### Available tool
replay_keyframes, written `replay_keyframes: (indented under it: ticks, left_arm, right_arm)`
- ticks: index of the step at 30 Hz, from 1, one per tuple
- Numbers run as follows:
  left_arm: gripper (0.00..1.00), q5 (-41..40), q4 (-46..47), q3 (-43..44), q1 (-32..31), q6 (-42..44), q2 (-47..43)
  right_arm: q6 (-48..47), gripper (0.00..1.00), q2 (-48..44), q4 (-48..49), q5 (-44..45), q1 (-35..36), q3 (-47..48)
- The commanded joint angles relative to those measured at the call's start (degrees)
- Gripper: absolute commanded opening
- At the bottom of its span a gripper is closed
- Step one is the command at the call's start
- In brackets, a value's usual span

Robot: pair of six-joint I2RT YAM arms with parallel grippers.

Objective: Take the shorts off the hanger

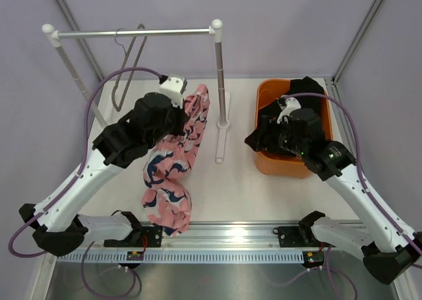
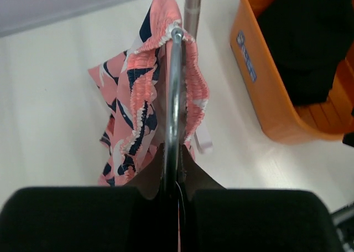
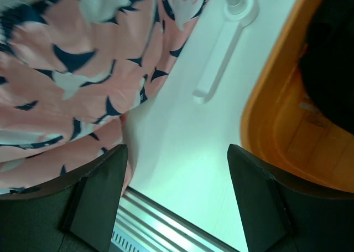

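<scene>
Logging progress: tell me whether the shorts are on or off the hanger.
On: the shorts' waistband straddles the hanger.

A metal clothes rack (image 1: 132, 32) spans the upper left of the white table (image 1: 250, 194), with a bare wire hanger (image 1: 128, 69) on its bar. At right, an orange bin (image 1: 265, 92) holds dark cloth (image 1: 304, 86). An aluminium rail (image 1: 224, 233) crosses the bottom.

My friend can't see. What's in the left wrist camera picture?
The left arm's fingers pinch a shiny metal hanger, with pink, navy and white shorts draped over it above a white table. An orange bin holding dark cloth sits to the right.
</scene>
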Motion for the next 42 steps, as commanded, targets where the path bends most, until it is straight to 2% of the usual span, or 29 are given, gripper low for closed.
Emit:
replay_keyframes:
  ticks: [1,6,11,23,29,32,36,37,38,40,42]
  left_arm:
    - [0.00,1.97,1.81,-5.19,-1.94,-1.16,-4.35]
    - [0.00,2.15,4.89,-14.24,-5.10,-4.15,-8.67]
    - [0.00,1.88,5.85,-16.81,-7.21,-5.38,-9.90]
    - [0.00,0.65,7.18,-18.83,-9.94,-6.17,-9.82]
    - [0.00,0.13,6.30,-18.74,-11.26,-6.52,-10.96]
    - [0.00,-0.31,5.25,-18.74,-11.96,-6.61,-11.75]
    - [0.00,-0.66,4.54,-19.88,-12.49,-7.05,-13.86]
    - [0.00,-0.66,4.37,-20.49,-12.58,-7.31,-14.38]
    - [0.00,-0.75,3.75,-20.85,-12.58,-7.40,-15.52]
    - [0.00,-0.93,2.87,-21.81,-12.67,-7.40,-16.58]
    - [0.00,0.29,1.91,-22.69,-12.93,-7.14,-18.51]
  right_arm:
    - [3.35,0.81,2.56,2.82,7.02,5.49,3.95]
    - [5.28,0.80,8.98,3.26,13.87,14.72,8.96]
    - [7.13,0.79,15.29,4.23,18.26,20.87,13.26]
    - [8.36,0.77,26.56,4.85,22.75,24.49,19.77]
    - [8.62,0.72,28.67,6.16,25.66,24.49,19.51]
    - [8.28,0.59,30.08,5.55,27.06,24.49,20.91]
    - [7.92,0.28,31.22,5.11,29.08,24.49,22.14]
    - [7.92,0.13,31.57,4.85,30.39,24.49,22.67]
    - [7.92,0.08,31.66,3.98,31.27,24.40,22.93]
    - [7.83,0.00,31.66,3.09,33.91,24.14,23.55]
    - [7.75,0.00,31.40,2.04,34.18,22.39,23.64]
